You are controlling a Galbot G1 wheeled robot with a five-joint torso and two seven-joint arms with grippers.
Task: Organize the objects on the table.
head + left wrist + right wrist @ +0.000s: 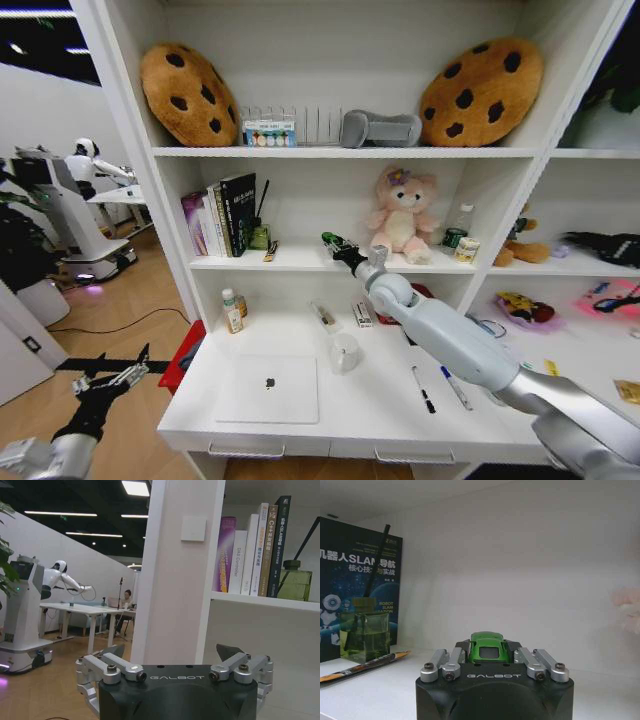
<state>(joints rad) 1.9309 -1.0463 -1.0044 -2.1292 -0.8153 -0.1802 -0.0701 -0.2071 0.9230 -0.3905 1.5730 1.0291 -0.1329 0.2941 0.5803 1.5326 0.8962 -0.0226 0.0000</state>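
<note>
The green toy car (488, 648) sits pinched between the right gripper (333, 242) fingers, held just above the middle shelf (300, 262) with open board between the reed diffuser (365, 635) and the pink plush (401, 214). Below that shelf, the silver laptop (270, 388) lies near the desk (200, 425) front edge. The left gripper (108, 380) hangs spread, off the desk's left end.

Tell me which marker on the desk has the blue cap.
The right-hand marker, lying closer to the right arm; the other marker beside it on the white desk is black.
</note>
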